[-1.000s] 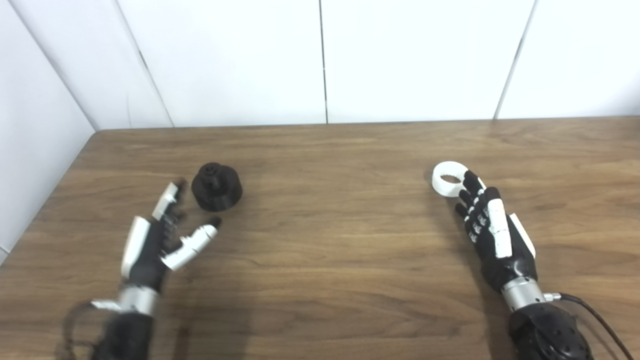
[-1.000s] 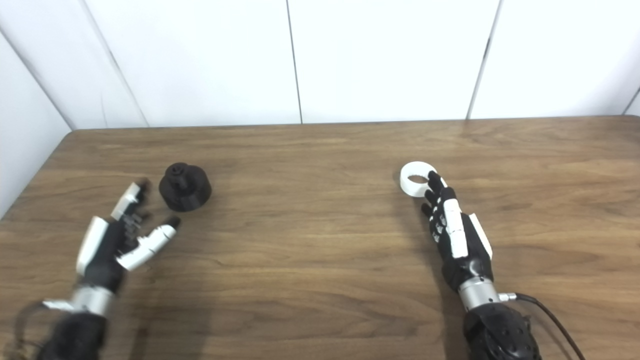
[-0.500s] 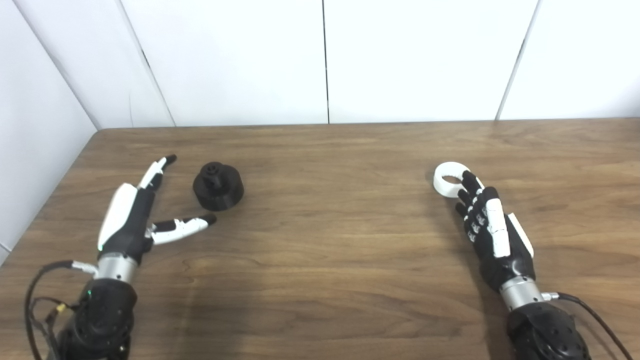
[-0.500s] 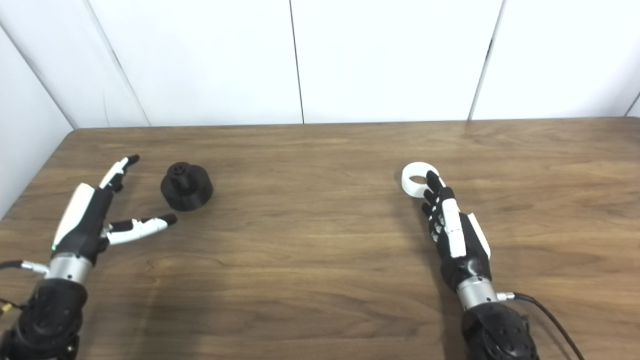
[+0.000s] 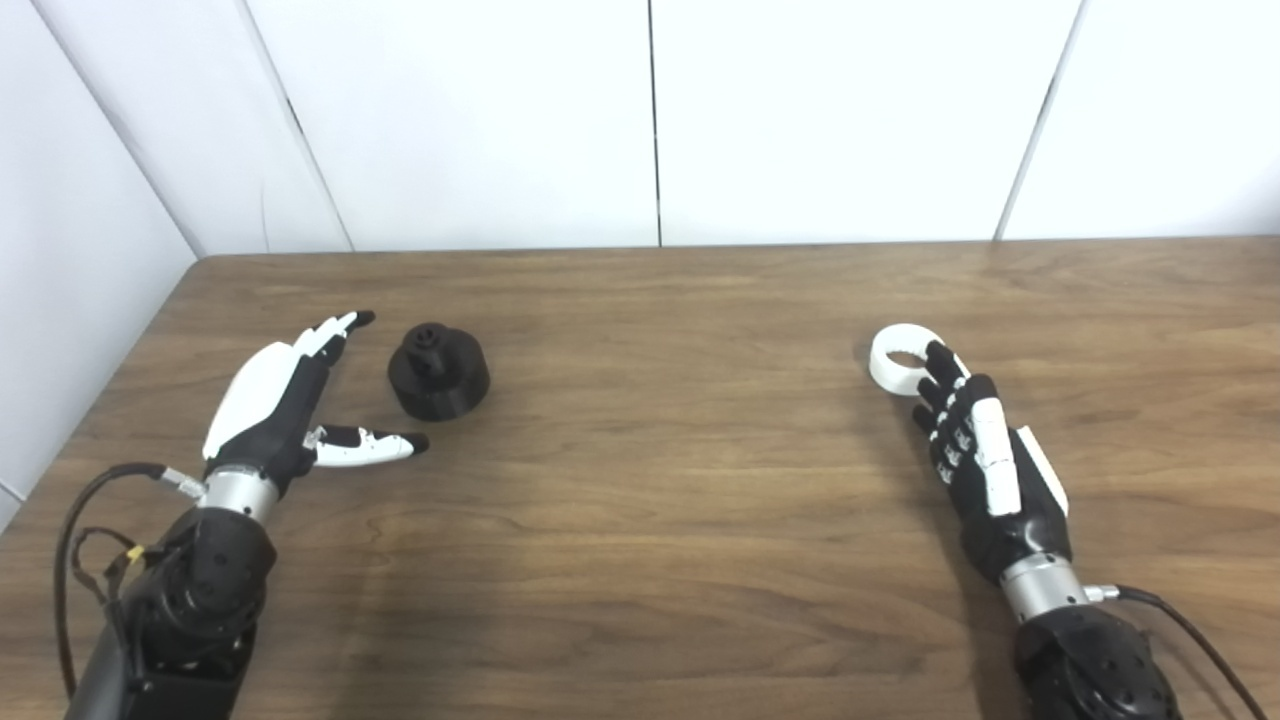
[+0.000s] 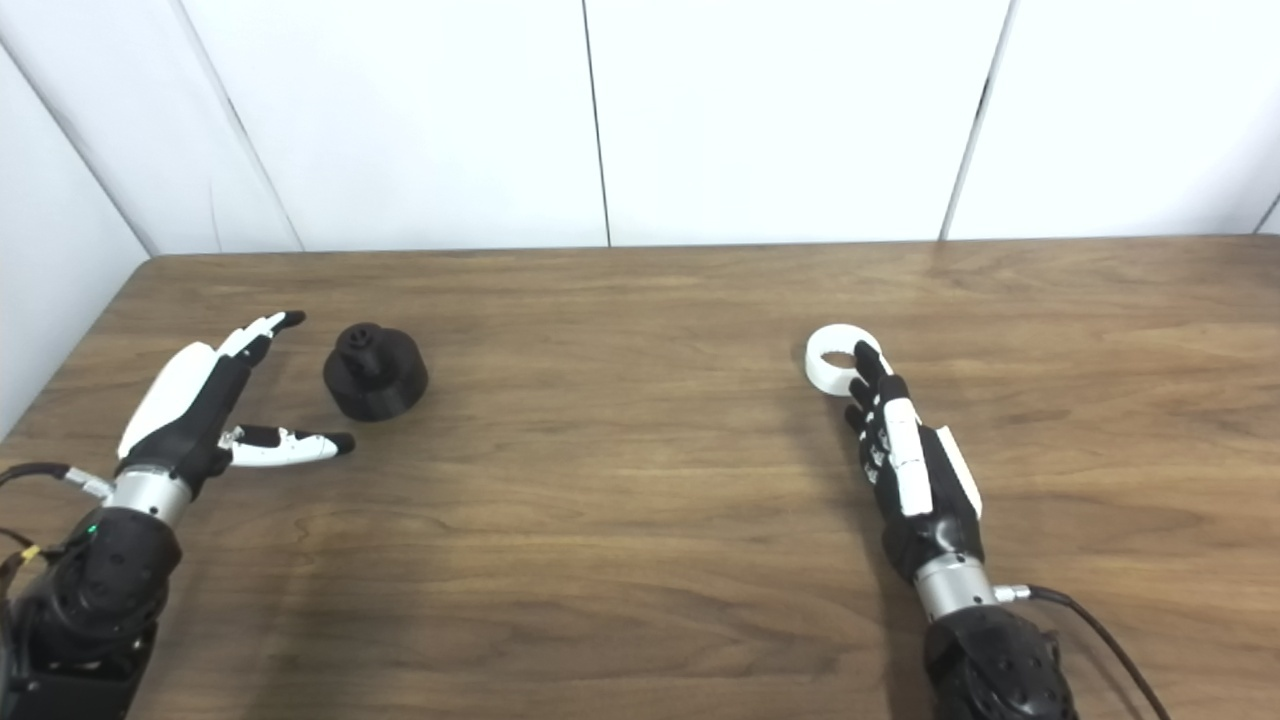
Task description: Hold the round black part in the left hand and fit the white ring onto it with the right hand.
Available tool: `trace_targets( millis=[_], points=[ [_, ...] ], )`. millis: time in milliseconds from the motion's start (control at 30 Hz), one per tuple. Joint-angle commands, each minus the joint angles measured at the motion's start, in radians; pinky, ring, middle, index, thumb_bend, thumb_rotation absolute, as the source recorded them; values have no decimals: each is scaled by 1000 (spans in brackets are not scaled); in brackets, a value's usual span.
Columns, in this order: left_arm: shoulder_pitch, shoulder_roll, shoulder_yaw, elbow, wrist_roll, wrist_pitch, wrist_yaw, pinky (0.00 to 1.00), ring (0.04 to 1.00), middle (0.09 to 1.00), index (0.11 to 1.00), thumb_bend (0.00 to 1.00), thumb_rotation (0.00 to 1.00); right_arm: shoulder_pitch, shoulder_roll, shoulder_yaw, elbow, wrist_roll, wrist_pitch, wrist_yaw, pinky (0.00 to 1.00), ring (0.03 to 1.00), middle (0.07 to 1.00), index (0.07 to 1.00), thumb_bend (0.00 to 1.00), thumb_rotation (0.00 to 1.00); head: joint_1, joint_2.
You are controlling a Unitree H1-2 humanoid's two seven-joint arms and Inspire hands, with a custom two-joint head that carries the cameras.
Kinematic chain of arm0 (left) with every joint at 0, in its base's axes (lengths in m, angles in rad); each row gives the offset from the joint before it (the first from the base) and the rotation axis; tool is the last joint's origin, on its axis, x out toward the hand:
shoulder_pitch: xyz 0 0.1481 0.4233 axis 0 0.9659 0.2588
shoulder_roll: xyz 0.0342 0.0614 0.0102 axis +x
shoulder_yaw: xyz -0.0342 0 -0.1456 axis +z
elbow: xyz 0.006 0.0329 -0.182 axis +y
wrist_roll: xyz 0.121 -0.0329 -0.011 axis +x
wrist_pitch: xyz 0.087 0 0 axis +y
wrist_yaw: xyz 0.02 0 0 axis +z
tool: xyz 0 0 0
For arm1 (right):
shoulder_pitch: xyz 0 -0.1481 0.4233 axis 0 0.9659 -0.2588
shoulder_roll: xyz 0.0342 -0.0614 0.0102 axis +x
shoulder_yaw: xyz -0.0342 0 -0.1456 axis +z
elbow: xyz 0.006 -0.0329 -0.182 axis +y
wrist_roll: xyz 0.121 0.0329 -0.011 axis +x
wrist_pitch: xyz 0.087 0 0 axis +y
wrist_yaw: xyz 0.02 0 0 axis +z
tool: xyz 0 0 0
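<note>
The round black part stands on the wooden table at the left, a small knob on top. My left hand is open just left of it, fingers stretched past its far left side and thumb pointing below it; it does not touch the part. The white ring lies flat on the table at the right. My right hand lies just behind it toward me, fingers straight, fingertips over the ring's near right edge. It holds nothing.
White wall panels close the table's far edge and left side. A black cable trails from my right wrist and another loops from my left wrist.
My left hand has swung left and forward, closed slightly and lowered beside the black part. The right hand and the ring have not moved. The camera shifted slightly.
</note>
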Motion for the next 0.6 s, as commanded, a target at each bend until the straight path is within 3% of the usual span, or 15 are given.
trace_targets(
  millis=[0,367,567],
  points=[
    [-51,45,1,18,14,-29,4,926,1000,975,918,913,182,-26,5,4,-9,0,-39,3,1000,1000,1000,963,528,1000,0,1],
    [-93,85,-21,123,15,-76,9,936,1000,978,922,923,200,-23,4,6,-11,-12,-41,1,1000,1000,993,951,533,1000,-1,0],
    [-111,106,-37,149,22,-63,-8,932,1000,979,928,917,224,-20,7,3,-11,-2,-38,4,1000,1000,989,946,540,1000,-4,-1]
  ],
)
